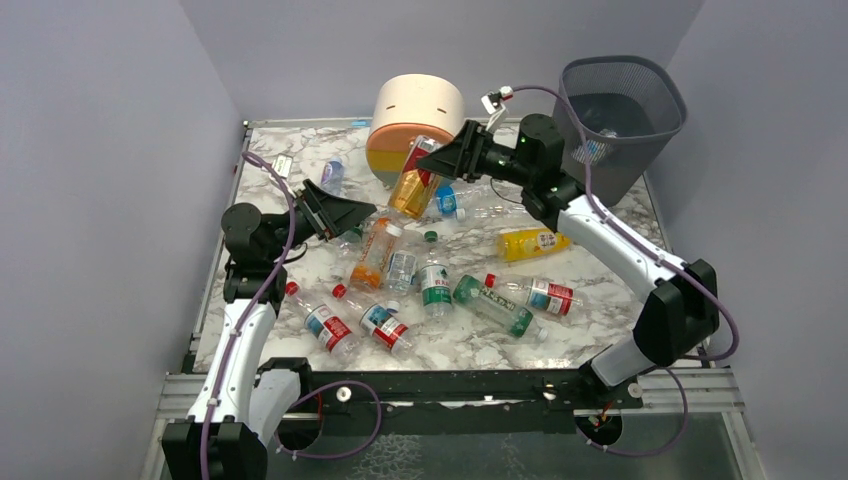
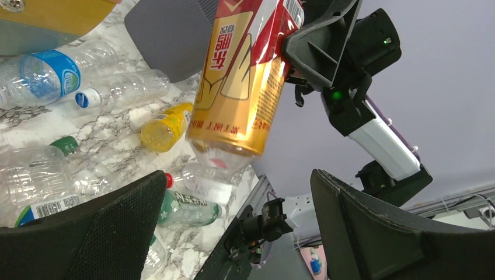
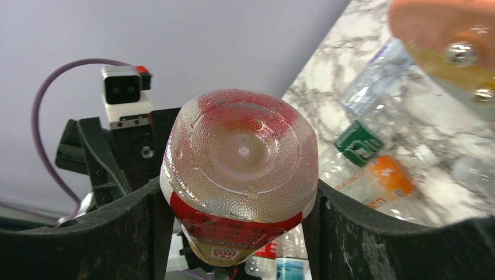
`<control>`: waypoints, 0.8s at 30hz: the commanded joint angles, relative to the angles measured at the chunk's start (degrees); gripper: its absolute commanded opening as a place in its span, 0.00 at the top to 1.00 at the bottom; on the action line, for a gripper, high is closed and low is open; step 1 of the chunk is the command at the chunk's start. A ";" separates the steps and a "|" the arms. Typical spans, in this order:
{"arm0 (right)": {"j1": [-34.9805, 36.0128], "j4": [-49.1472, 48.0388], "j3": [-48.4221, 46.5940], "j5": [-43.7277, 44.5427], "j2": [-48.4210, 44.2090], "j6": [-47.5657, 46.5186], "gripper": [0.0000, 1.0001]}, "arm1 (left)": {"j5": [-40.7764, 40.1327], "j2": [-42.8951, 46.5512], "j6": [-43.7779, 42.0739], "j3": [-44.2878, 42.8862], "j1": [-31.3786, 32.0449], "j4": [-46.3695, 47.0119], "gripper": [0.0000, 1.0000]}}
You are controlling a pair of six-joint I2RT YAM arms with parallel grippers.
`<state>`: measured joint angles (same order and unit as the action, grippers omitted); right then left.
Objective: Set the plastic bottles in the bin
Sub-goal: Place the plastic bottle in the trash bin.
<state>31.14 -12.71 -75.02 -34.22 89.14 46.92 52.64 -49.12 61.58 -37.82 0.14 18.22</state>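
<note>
Robotics lab test cell: plain lavender panels (image 1: 100, 150) are boxing in a marble-patterned table (image 1: 600, 320) at centre frame, while a metal rail (image 1: 720, 385) is running along the bottom edge and purple cables (image 1: 736, 335) are trailing at lower right.

The bin (image 1: 632, 150) stands open-mouthed at the far right corner, but the right arm (image 1: 600, 235) lies between it and the red-and-gold bottle (image 1: 410, 192) clamped in the right gripper (image 1: 437, 163). The round drawer unit (image 1: 415, 105) blocks just behind that bottle, the spread left gripper (image 1: 355, 220) sits near its left, and loose bottles (image 1: 435, 285) crowd the table (image 1: 470, 345) below, with bare marble along the near edge.
</note>
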 commanded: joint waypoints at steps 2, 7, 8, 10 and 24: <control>-2.99 10.26 -1.04 5.91 -5.98 -8.03 0.37 | 1.12 -0.41 -1.22 -2.15 0.28 1.56 0.01; -7.77 13.61 -2.28 5.05 -9.17 -9.81 0.37 | 0.61 -0.80 -1.65 -1.75 0.29 1.56 0.01; -8.89 13.97 -2.42 4.40 -9.50 -9.82 0.37 | 0.51 -0.85 -1.64 -1.52 0.29 1.56 0.01; -11.43 14.37 -2.90 3.09 -10.21 -9.83 0.37 | 0.52 -0.96 -1.87 -1.10 0.24 1.61 0.01; -28.66 17.69 -11.35 -1.36 -10.59 -11.18 0.37 | 0.84 -2.38 -3.25 -0.25 0.29 0.80 0.01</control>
<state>6.81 3.86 -80.79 -33.69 79.85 37.32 52.66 -51.53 59.83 -38.02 0.14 18.20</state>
